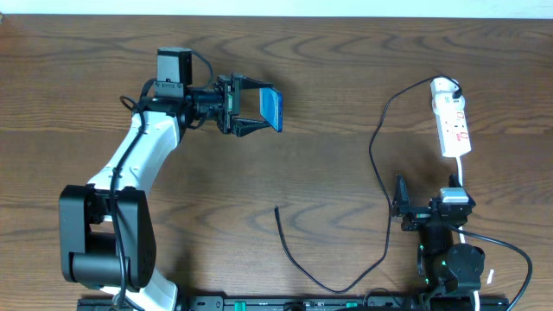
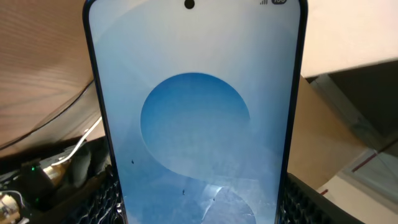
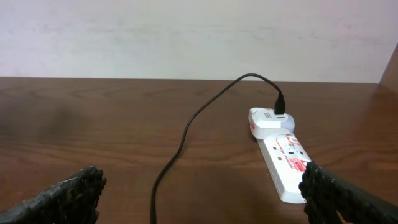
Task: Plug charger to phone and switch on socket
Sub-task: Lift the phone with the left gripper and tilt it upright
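The left hand (image 1: 260, 108) is clamping the slim blue-screened phone (image 1: 273, 108); the empty, wide-open right hand (image 1: 400, 207) should be pinching the thin black charger cable (image 3: 184, 138) near its tip.

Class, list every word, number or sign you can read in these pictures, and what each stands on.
No text reads clearly.
On the phone: small status marks at the screen's top right, blurred and cut off.
On the socket: red markings, too small to read.
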